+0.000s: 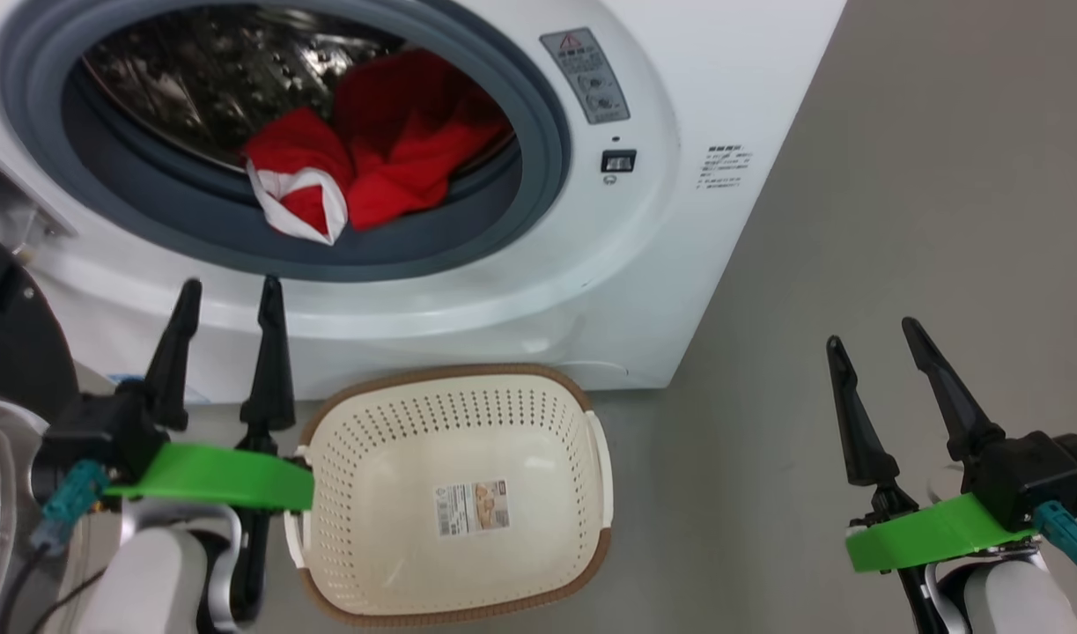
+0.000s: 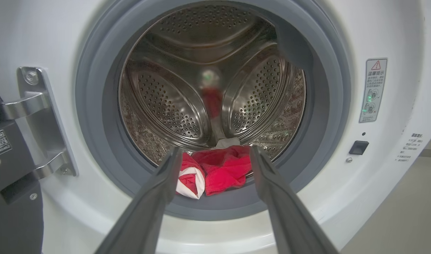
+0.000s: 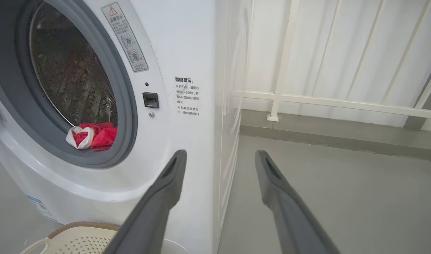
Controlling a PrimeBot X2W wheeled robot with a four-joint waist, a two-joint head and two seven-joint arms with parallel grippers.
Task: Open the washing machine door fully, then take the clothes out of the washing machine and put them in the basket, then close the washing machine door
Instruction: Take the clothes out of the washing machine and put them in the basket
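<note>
Red clothes (image 1: 397, 132) looked soft, light, floppy. Best pinch, likely: bunched fold hanging over grey ring (image 1: 432, 255). Both jaws spread wide, held nothing.

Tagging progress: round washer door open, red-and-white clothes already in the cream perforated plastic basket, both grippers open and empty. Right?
No. The red-and-white clothes lie in the white washing machine's steel drum; the head view shows the cream perforated plastic basket holding just a paper label. The rest holds.

Head looks down; wrists — seemingly level — share clothes (image 1: 397, 145).
</note>
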